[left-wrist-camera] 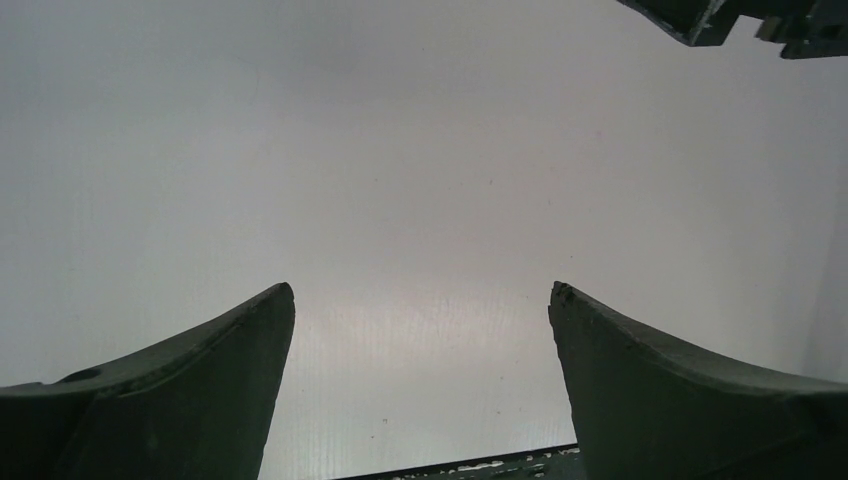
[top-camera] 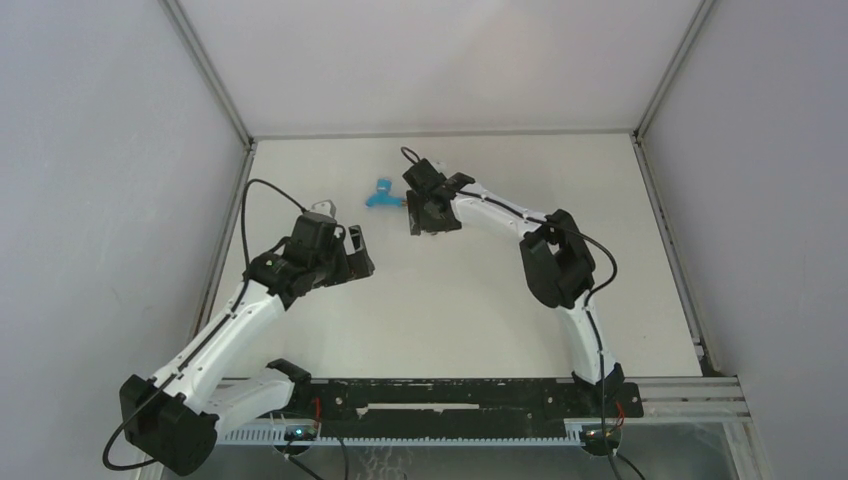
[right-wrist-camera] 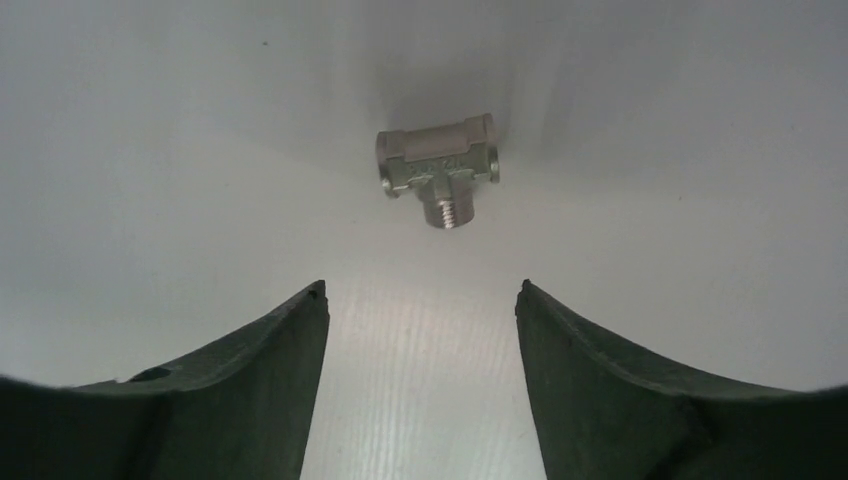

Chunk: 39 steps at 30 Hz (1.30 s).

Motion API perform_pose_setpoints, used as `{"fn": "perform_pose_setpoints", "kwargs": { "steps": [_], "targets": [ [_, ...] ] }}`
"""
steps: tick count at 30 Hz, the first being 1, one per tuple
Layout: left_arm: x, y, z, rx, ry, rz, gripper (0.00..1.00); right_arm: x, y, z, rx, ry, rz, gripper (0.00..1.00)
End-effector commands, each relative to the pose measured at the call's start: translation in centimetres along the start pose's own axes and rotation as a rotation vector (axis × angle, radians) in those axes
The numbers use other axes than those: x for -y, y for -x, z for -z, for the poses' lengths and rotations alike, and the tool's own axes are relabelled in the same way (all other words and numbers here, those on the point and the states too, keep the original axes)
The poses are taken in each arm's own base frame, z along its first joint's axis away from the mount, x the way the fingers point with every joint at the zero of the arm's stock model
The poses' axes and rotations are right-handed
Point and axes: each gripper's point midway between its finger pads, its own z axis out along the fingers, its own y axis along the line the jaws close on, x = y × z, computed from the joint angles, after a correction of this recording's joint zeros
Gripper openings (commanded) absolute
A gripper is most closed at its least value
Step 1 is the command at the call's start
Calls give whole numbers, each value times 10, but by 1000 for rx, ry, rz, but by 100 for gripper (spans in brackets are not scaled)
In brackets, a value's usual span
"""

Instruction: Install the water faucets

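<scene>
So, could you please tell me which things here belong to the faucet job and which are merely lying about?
Job: blue plastic tap; grey metal tee fitting, ahead of the closing right gripper.
Just there: white table; grey enclosure walls.

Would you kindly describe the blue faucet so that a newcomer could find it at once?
Look at the white table, toward its far edge, just left of the right arm's tool. There lies the blue faucet, small and bent. It is the only brightly coloured thing in sight.
</scene>
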Motion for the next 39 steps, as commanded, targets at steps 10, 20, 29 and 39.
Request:
{"fn": "perform_pose_setpoints", "kwargs": {
  "steps": [10, 20, 29, 39],
  "targets": [
    [10, 19, 4, 65, -37, 51, 100, 2, 15, -33, -42, 24, -15, 51],
    [6, 19, 8, 72, -24, 30, 100, 2, 5, -54, -81, 6, 6, 34],
    [6, 20, 11, 83, -28, 31, 100, 9, 11, -61, -60, -50, -45, 39],
    [4, 17, 14, 79, -28, 34, 100, 15, 22, -50, -8, -113, -120, 20]
  ]
}}
